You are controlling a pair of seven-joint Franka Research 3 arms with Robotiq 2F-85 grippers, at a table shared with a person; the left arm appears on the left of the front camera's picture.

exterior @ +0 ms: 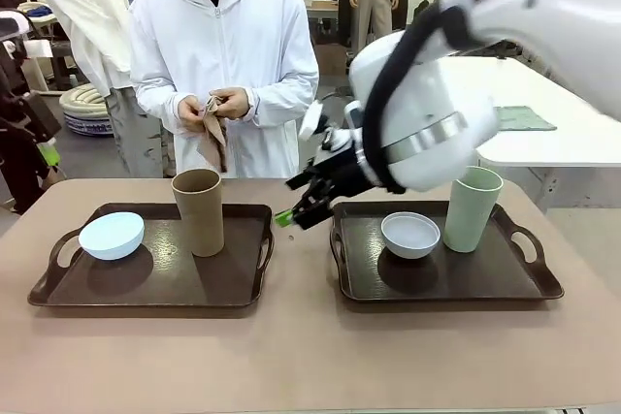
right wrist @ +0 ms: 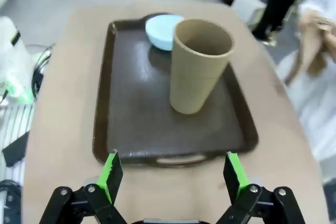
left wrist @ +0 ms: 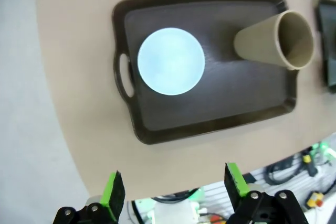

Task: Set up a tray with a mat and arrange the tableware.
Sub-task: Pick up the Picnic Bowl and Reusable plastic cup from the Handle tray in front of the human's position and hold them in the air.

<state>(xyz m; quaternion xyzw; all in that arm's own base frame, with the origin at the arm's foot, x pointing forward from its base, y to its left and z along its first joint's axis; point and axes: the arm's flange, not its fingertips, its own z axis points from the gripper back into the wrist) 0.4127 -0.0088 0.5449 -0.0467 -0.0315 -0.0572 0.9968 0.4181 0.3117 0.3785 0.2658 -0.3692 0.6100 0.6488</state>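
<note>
Two dark brown trays lie side by side. The left tray (exterior: 155, 300) holds a pale blue bowl (exterior: 112, 235) and a tan cup (exterior: 198, 210). On the right tray (exterior: 456, 290) stand a greyish white bowl (exterior: 409, 235) and a pale green cup (exterior: 473, 208). My right gripper (exterior: 291, 203) hangs open between the trays, pointing at the left one; its own view shows the gripper (right wrist: 173, 174) short of the tray (right wrist: 136, 108), the tan cup (right wrist: 199, 66) and the blue bowl (right wrist: 163, 30). My left gripper (left wrist: 174, 187) is open high above the left tray (left wrist: 236, 93), blue bowl (left wrist: 170, 61) and tan cup (left wrist: 275, 40). A person holds a tan mat (exterior: 213, 135) in both hands.
The person in a white jacket (exterior: 223, 46) stands at the far edge behind the left tray. My right arm's white body (exterior: 427, 113) looms over the right tray. Bare tabletop (exterior: 310, 356) runs along the near side. A second white table (exterior: 572, 133) stands at back right.
</note>
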